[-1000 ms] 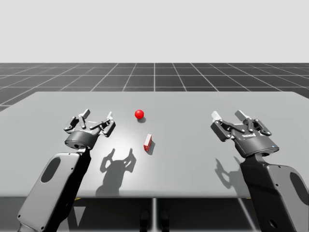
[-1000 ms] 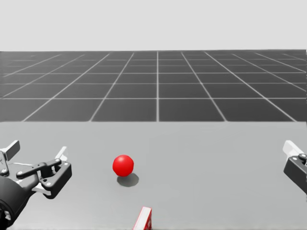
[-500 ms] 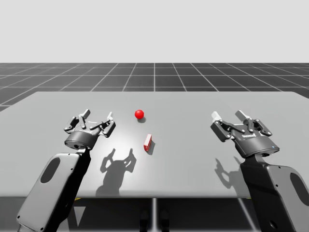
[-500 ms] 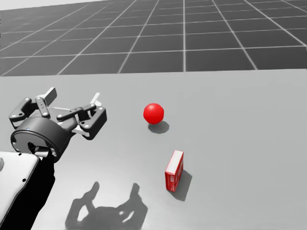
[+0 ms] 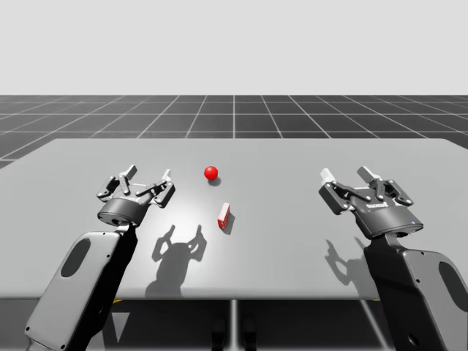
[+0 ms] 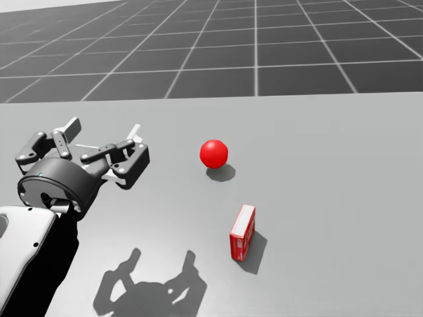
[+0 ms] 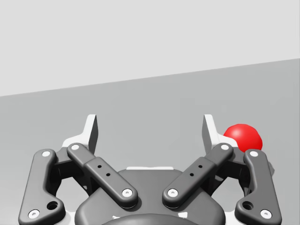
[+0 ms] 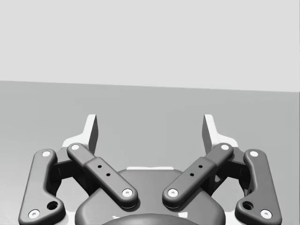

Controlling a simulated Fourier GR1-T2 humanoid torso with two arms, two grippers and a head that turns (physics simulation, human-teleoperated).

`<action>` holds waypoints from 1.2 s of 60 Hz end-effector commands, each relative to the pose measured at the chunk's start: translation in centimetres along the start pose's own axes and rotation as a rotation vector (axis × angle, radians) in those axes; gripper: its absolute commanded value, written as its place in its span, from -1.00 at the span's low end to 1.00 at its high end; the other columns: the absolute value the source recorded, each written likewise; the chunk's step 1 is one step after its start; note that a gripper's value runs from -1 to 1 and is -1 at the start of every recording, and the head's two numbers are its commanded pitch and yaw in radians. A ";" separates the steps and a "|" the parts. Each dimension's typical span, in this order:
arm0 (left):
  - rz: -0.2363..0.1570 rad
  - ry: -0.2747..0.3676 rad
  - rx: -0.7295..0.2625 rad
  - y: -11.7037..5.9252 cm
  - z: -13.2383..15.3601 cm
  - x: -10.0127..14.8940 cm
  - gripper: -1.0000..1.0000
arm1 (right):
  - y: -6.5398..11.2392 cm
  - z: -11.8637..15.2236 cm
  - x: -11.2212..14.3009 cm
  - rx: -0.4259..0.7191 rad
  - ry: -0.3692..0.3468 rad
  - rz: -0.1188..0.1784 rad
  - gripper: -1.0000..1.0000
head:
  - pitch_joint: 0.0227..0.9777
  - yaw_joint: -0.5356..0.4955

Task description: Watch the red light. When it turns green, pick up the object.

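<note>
Though near the red light (image 5: 210, 172), left gripper (image 5: 148, 175) aloft, spread wide, empty; right gripper (image 5: 346, 174) likewise

The flat grey table (image 5: 292, 241) looks smooth and matt, with a soft pale sheen near its middle. The small red ball light (image 6: 214, 152) has a smooth, plastic-like skin with a faint highlight on top. The small red box (image 6: 242, 232) looks like printed card, and its narrow edge is white. My left gripper (image 7: 151, 129) and my right gripper (image 8: 151, 129) have dark grey links, smooth and matt like moulded plastic or painted metal, joined by bright silvery pins (image 7: 127, 192). Their fingertips (image 7: 90, 133) are pale and dull. The pale grey forearm shell of my left arm (image 5: 80, 285) looks smooth and satin.
</note>
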 end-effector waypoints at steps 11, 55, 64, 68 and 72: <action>-0.001 0.001 -0.001 0.0 0.0 0.0 -1.00 | 0.0 0.0 0.0 -0.001 -0.001 0.006 -1.00 | 0.27 0.32; -0.001 -0.001 -0.003 0.0 0.0 0.0 -1.00 | 0.1 0.1 0.1 -0.003 -0.003 0.009 -1.00 | 0.27 0.32; -0.002 -0.003 -0.004 0.0 0.0 0.0 -1.00 | 0.1 0.1 0.1 -0.002 -0.004 0.009 -1.00 | 0.27 0.31; -0.001 -0.004 -0.004 0.0 0.0 0.0 -1.00 | 0.0 0.1 0.1 -0.003 -0.004 0.008 -1.00 | 0.27 0.32; -0.002 -0.004 -0.004 0.0 0.0 0.0 -1.00 | 0.0 0.1 0.2 -0.003 -0.005 0.009 -1.00 | 0.27 0.32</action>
